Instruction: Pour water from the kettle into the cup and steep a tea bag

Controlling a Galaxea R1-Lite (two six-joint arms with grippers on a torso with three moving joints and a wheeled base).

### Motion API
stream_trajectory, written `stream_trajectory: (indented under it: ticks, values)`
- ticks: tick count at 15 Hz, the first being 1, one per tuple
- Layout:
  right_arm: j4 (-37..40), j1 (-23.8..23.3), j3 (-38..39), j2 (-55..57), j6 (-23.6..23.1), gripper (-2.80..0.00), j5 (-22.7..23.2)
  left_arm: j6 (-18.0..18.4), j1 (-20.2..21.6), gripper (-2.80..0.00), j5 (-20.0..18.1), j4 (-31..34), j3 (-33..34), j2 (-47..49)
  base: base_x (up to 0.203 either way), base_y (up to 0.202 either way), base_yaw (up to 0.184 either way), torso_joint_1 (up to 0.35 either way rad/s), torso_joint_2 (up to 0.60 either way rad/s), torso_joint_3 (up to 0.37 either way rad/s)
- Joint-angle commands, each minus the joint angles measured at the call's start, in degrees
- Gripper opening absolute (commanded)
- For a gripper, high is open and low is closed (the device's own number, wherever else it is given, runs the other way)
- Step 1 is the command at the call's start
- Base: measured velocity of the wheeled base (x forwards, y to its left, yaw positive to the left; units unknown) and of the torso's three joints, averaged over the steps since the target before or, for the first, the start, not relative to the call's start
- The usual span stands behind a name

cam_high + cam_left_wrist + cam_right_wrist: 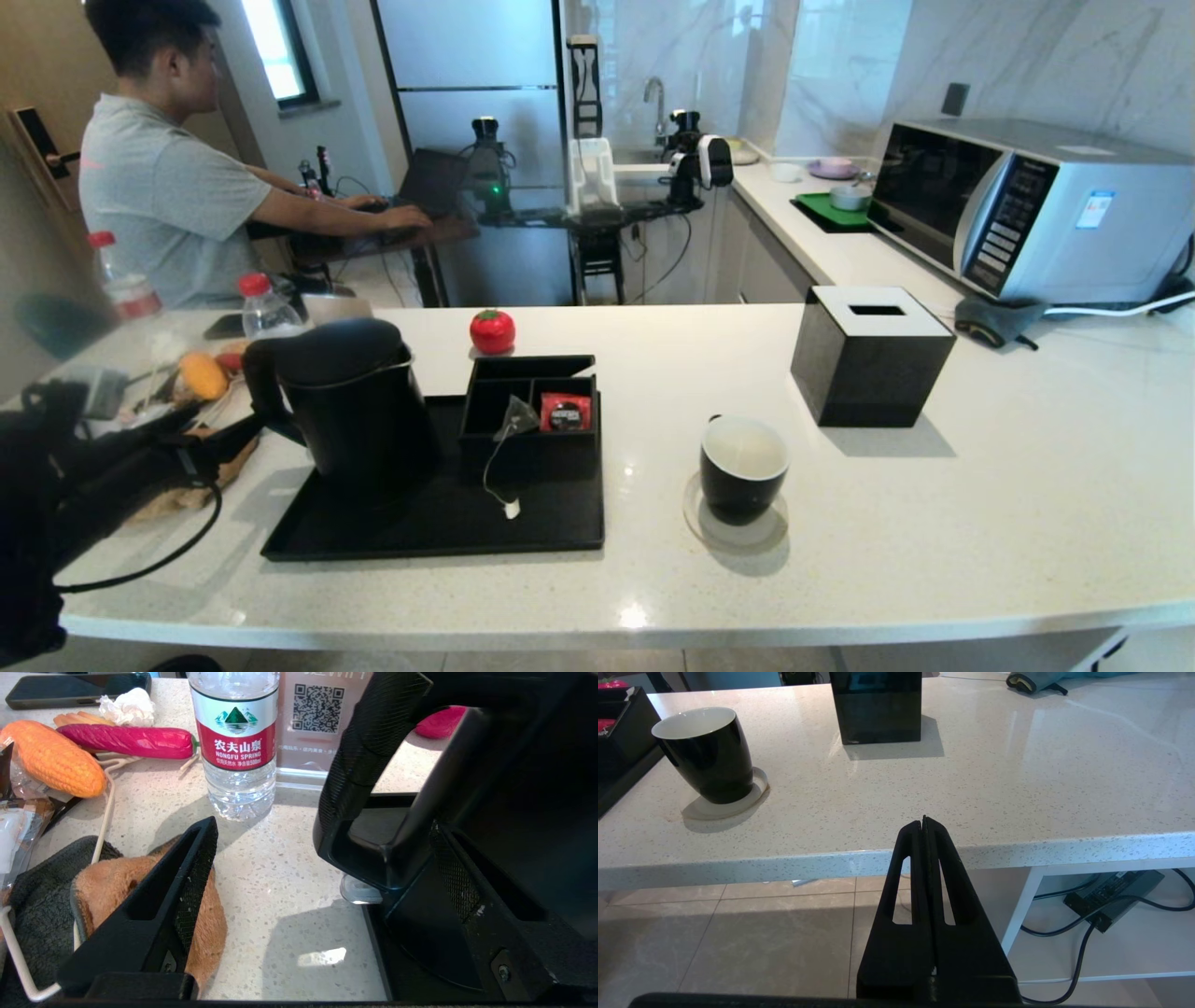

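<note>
Opening step here: the left pincer (299,868) is lining up on the kettle (350,397), fingers spread apart, still short of the loop handle (364,765), one finger to either side of it. Nothing clamped yet. Next it needs to close squarely on that handle before any lift. The left arm reaches in low from the left edge of the head view. The kettle stands on the black tray (420,532), centre-left; the cup (743,465) waits lower centre, the tea bag (516,416) in the organiser. The right pincer (924,826), pressed together, idles below the worktop (980,523) edge.
</note>
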Motion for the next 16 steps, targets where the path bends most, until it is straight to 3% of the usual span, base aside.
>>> stream_trajectory:
  ticks: [1,16]
  values:
    - [-0.01,0.01,0.00,0.00,0.01,-2.80,-0.01,-0.02,-0.04,0.00,-0.17,-2.75,-0.91,0.70,0.000,0.000,0.000,0.000,0.00,0.000]
    - [-0.01,0.01,0.00,0.00,0.01,-2.80,-0.01,-0.09,-1.39,0.00,-0.09,-2.75,-9.49,7.03,0.000,0.000,0.000,0.000,0.00,0.000]
